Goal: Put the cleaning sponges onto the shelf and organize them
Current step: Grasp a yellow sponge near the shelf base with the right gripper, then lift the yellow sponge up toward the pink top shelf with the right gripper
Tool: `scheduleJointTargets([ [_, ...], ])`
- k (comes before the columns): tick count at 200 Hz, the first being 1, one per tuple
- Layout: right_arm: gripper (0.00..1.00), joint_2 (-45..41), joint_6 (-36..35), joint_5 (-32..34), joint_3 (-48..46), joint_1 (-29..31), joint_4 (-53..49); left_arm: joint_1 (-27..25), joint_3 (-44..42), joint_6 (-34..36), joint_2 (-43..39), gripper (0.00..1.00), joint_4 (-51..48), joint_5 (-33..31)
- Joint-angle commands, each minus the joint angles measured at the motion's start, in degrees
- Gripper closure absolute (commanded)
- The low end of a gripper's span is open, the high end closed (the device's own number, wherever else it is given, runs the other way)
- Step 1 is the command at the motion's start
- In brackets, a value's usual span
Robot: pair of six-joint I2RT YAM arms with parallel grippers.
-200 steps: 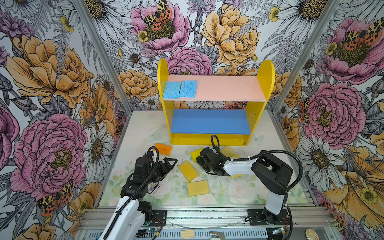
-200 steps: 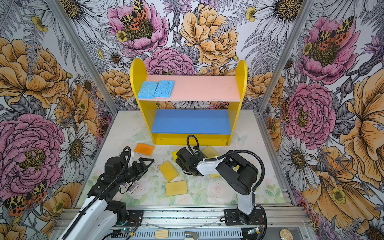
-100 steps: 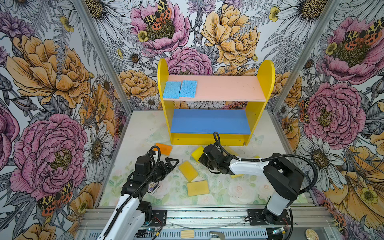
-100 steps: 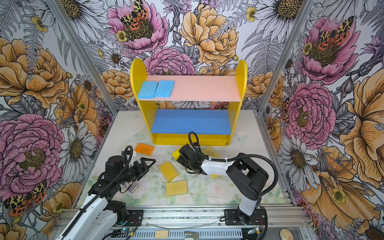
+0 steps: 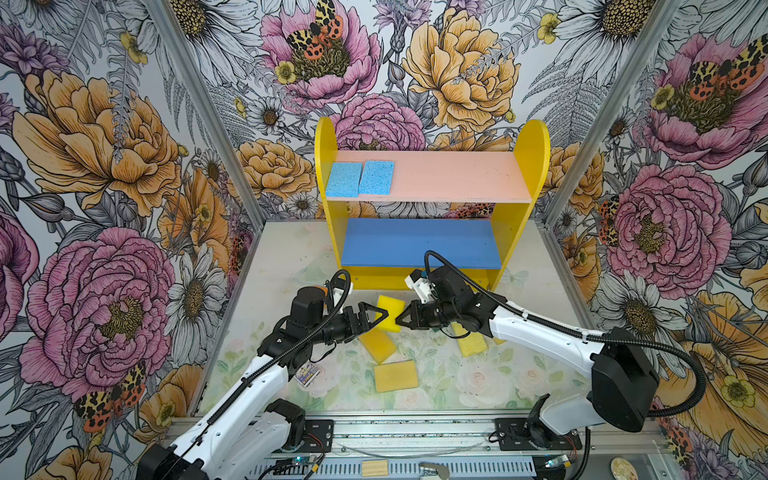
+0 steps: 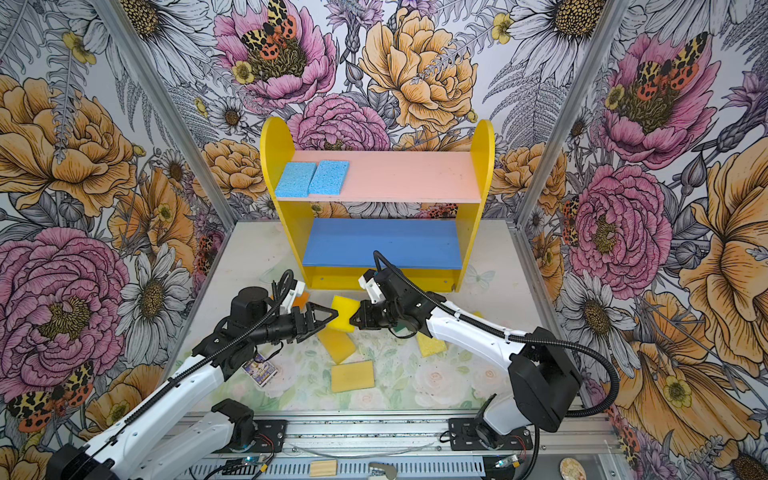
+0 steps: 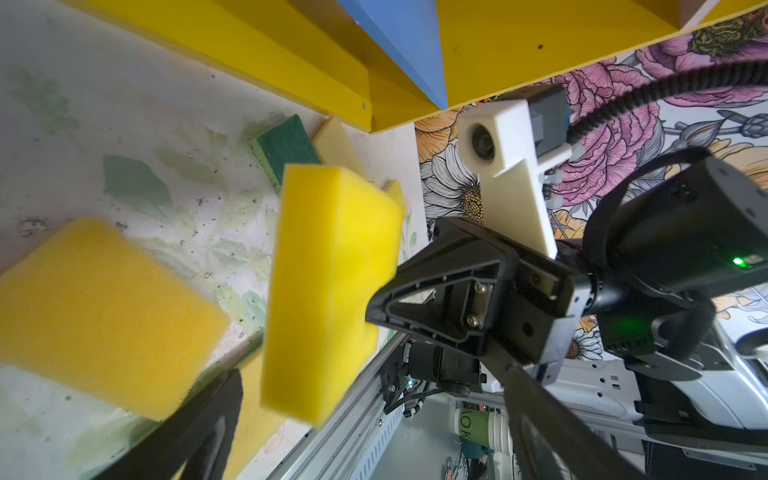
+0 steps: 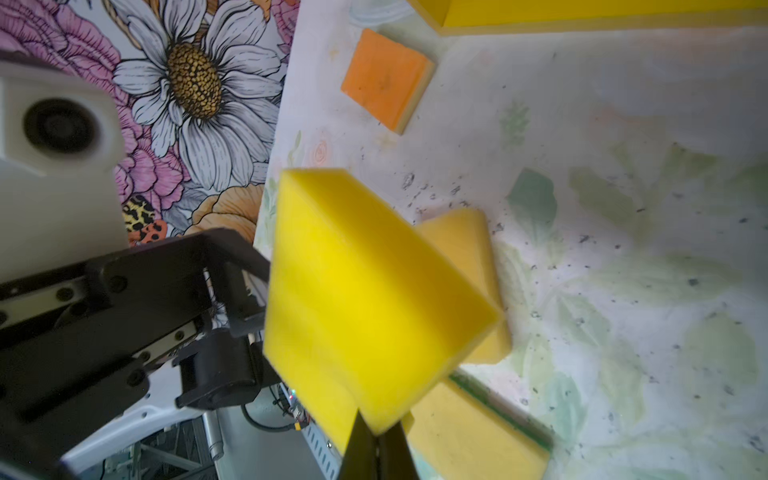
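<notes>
— Now, what was seen at the left?

— The left gripper was found with its jaws spread wide and nothing clasped. It was pointed at a raised yellow sponge held clear of the table. Whether that foam was touched by its fingers could not be told. A purple card packet was seen under that arm, and an orange sponge was seen lying flat near the foot of the shelf.

— And in the middle?

— The raised yellow sponge was pinched across its middle by the right gripper. The jaws were pressed so tight that the foam was squeezed into a waist. Below it a slanted yellow sponge was seen on the table, and a front yellow sponge nearer the rail.

— Further right?

— A right-hand yellow sponge was partly covered by the right arm. A dark green sponge was made out on the table in the left wrist view.

— And the shelf itself?

— It was set at the back. A left light blue sponge and a second light blue sponge were laid side by side at the left end of its pink board, above the blue board.
</notes>
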Motion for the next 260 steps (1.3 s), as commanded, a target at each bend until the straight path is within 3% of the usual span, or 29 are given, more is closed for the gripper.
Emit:
scheduleJointTargets([
  [1,0.97,-2.1,-6.0,-6.1,1.6,0.2,-4.5,-0.9,1.3,0.6,0.6,0.01,2.7,-0.7],
  [25,0.97,-3.3,-6.8,-6.2,1.3,0.1,-5.0,-1.0,0.9,-1.7,0.8,0.11,5.2,-0.8],
  [39,0.97,-3.7,-7.0,-6.4,1.3,0.1,-5.0,-1.0,1.1,-2.1,1.0,0.22,5.5,-1.0],
  [64,0.97,-3.9,-7.3,-6.8,1.6,0.0,-4.9,-1.8,1.2,-2.8,2.0,0.35,7.3,-0.4],
  [103,0.96,-5.0,-7.4,-6.8,2.1,0.0,-5.0,-2.5,1.0,-3.5,4.1,0.46,9.4,0.6],
  [121,0.96,-5.3,-7.3,-6.8,1.9,-0.1,-5.0,-2.4,0.9,-3.9,4.2,0.6,10.1,0.6],
  [151,0.85,-6.3,-6.9,-6.0,2.2,-0.3,-4.9,-2.4,0.9,-5.2,5.1,0.79,12.5,1.4],
  [176,0.56,-8.8,-4.7,-3.1,2.3,-0.2,-4.8,-1.1,0.3,-7.5,4.5,0.81,14.4,-0.2],
  [187,0.49,-10.7,-3.5,0.1,1.9,-0.2,-4.7,0.3,-1.0,-10.5,3.5,0.81,17.6,-1.0],
  [210,0.42,-14.6,-0.9,5.0,1.3,-0.2,-4.1,2.9,-2.5,-16.1,1.9,0.81,23.6,-2.2],
  [260,0.34,-14.6,3.2,4.5,2.3,1.1,0.0,2.8,-0.6,-18.1,1.1,0.81,25.6,-3.6],
])
